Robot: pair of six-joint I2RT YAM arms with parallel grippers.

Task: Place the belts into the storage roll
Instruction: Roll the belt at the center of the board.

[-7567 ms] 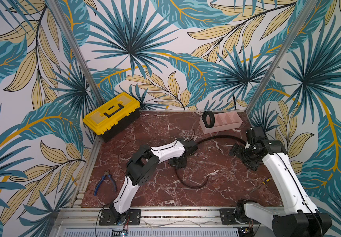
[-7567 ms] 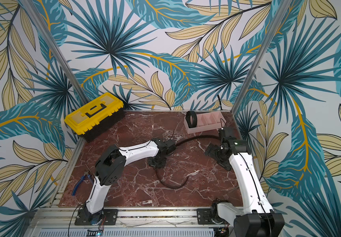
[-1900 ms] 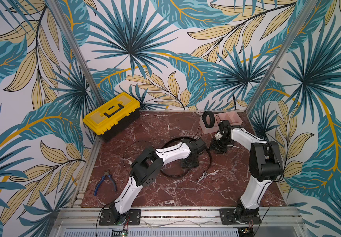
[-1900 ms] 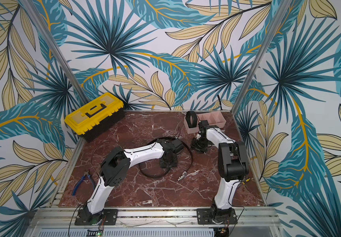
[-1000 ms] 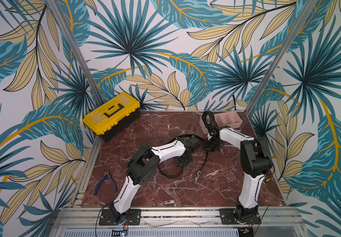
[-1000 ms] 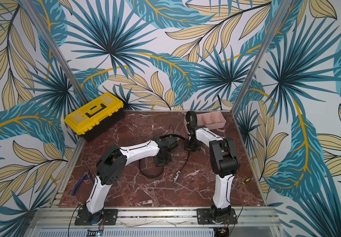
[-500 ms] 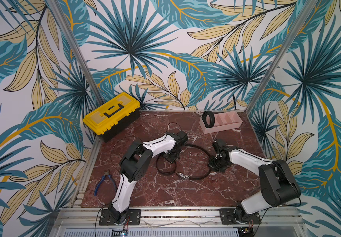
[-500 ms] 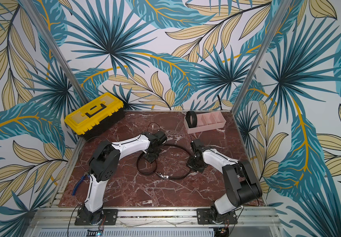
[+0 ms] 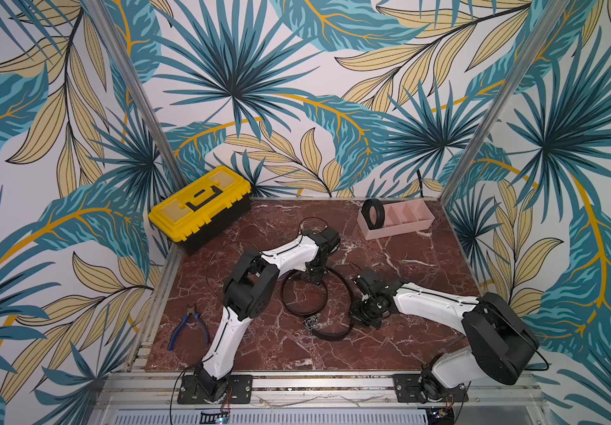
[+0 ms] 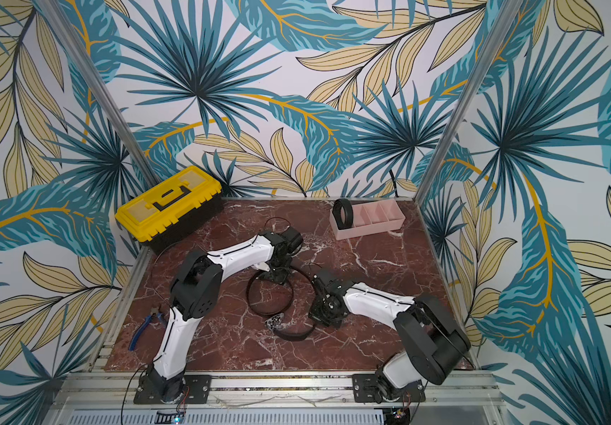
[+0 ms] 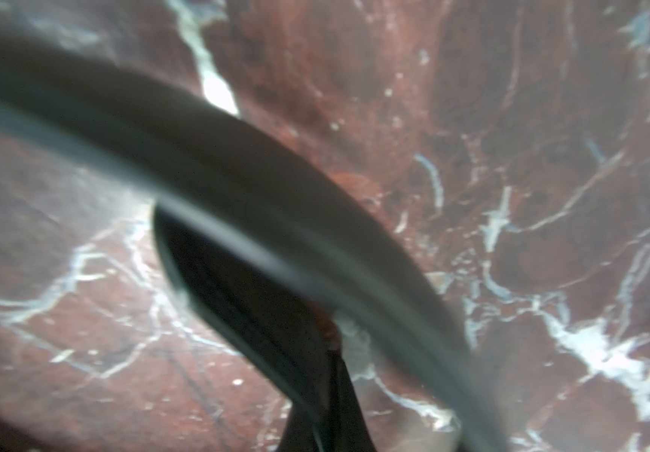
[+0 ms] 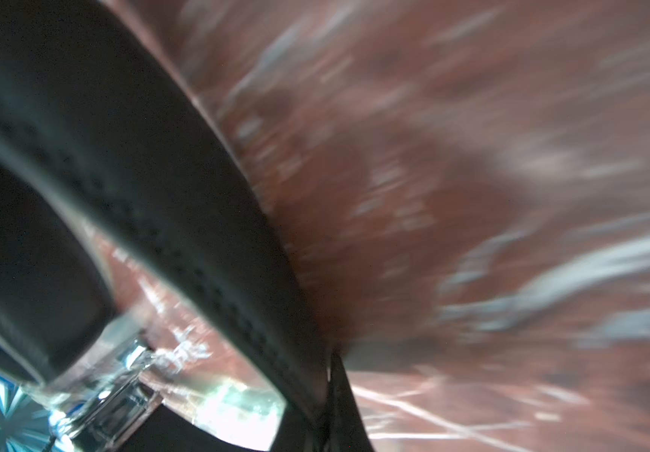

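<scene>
A loose black belt lies in loops on the marble table in both top views, its metal buckle towards the front. My left gripper is shut on the strap at the back of the loops; in the left wrist view the belt runs into the closed jaws. My right gripper is shut on the same belt at its right side, shown in the right wrist view as a stitched strap. A second belt, coiled tight, stands in the left end compartment of the pink storage roll at the back right.
A yellow-and-black toolbox stands at the back left. Blue-handled pliers lie near the front left edge. Patterned walls and metal posts close in the table on three sides.
Over the last second my right arm swung from near the storage roll forward to mid-table, taking the belt with it. The left gripper shifted only slightly. The strap now lies in tighter loops.
</scene>
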